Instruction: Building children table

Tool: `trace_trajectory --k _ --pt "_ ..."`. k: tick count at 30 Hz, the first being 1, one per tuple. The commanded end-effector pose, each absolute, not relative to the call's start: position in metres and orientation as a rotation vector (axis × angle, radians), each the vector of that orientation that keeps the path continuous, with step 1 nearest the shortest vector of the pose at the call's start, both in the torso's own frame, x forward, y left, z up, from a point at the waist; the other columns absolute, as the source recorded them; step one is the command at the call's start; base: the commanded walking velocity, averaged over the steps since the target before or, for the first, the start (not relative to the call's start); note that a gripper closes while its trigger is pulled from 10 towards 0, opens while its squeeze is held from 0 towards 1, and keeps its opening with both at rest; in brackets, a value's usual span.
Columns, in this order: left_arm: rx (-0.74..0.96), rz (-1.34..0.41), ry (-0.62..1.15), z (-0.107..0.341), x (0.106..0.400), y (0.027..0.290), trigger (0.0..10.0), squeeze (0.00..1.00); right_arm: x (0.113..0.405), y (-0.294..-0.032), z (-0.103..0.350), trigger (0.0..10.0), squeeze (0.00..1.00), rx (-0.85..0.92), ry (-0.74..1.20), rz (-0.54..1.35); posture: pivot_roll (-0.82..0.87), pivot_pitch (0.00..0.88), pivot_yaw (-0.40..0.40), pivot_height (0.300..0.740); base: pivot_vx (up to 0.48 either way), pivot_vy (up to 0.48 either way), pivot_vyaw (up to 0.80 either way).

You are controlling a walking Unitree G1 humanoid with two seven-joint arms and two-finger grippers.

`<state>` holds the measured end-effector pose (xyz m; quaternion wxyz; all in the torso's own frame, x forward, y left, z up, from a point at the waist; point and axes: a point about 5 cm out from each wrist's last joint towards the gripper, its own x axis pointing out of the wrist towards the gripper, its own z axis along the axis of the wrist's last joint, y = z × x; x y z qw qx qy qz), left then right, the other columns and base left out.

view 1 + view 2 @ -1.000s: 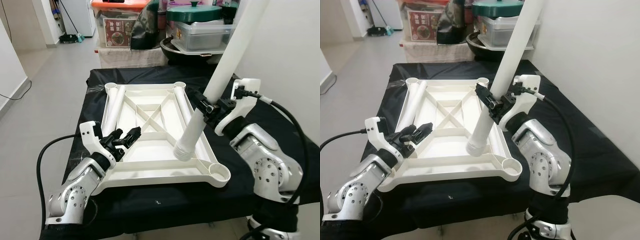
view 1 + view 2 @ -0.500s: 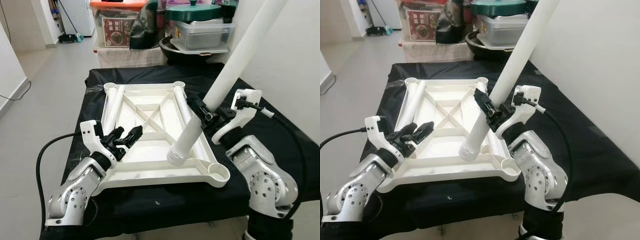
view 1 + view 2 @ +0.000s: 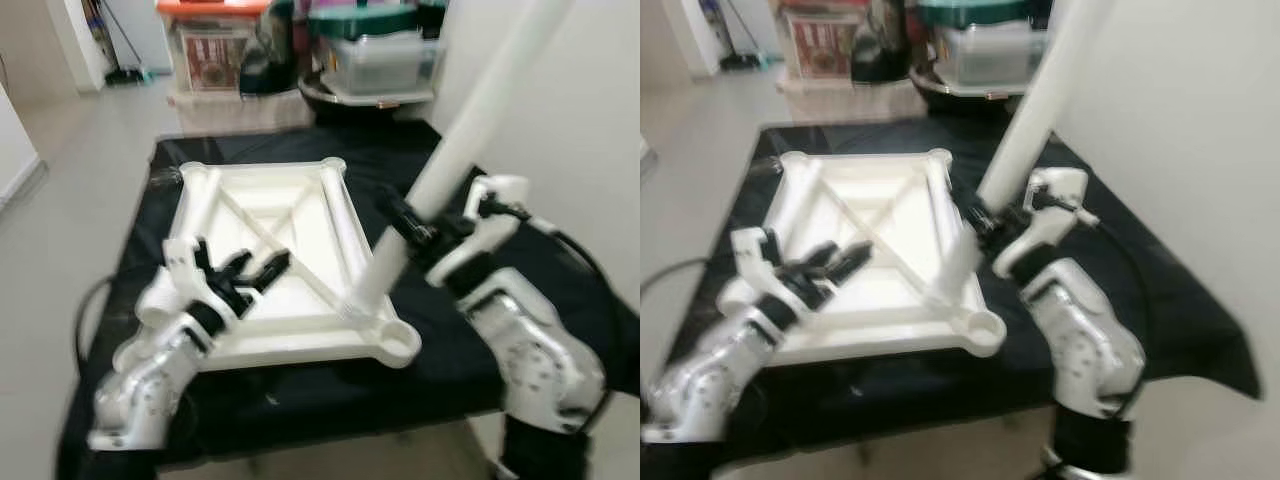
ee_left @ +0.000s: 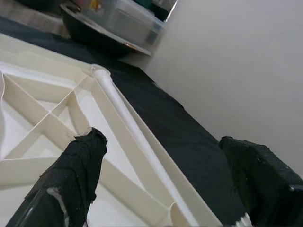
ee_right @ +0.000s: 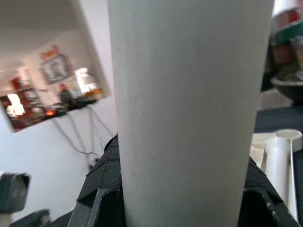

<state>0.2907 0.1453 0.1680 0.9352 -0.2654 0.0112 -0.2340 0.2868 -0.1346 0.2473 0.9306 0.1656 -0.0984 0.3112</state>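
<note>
The white tabletop (image 3: 262, 318) lies upside down on a black-covered table (image 3: 450, 370). My right gripper (image 3: 405, 225) is shut on a long white leg tube (image 3: 470, 115), which slants up to the right. The tube's lower end (image 3: 362, 298) is down by the tabletop's right rim, a little short of the near-right corner socket (image 3: 397, 346). In the right wrist view the tube (image 5: 189, 118) sits between the black fingers (image 5: 102, 194). My left gripper (image 3: 255, 270) hovers open over the near-left part of the tabletop (image 4: 57, 127). Another leg (image 4: 124, 116) lies flat along the right rim.
Storage boxes (image 3: 215, 45) and a covered pot (image 3: 375, 60) are stacked behind the table. A white wall (image 3: 590, 130) stands close on the right. Open floor (image 3: 70, 170) lies to the left. The eye views are blurred.
The whole picture has shifted and blurred, so the camera moved. The tube's lower end now sits nearer the near-right corner socket. The left gripper holds the same open pose.
</note>
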Motion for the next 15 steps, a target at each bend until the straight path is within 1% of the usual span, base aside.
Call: trace_trajectory --k 1,7,15 --pt "-0.547 -0.476 0.04 0.1644 0.2906 0.1431 10.0 0.0 0.2842 -0.1403 0.2502 10.0 0.0 0.315 -0.227 0.635 0.05 0.0 -0.033 0.74 0.0 0.0 0.0" --pt "-0.546 -0.46 0.034 0.1638 0.2914 0.1458 10.0 0.0 0.2821 -0.1427 0.2472 10.0 0.0 0.218 -0.196 0.709 0.05 0.0 -0.041 0.74 0.0 0.0 0.0" --pt "-0.535 -0.46 0.039 0.162 0.2894 0.1438 10.0 0.0 0.2836 -0.1419 0.2436 10.0 0.0 0.152 -0.17 0.749 0.06 0.0 -0.043 0.74 0.0 0.0 0.0"
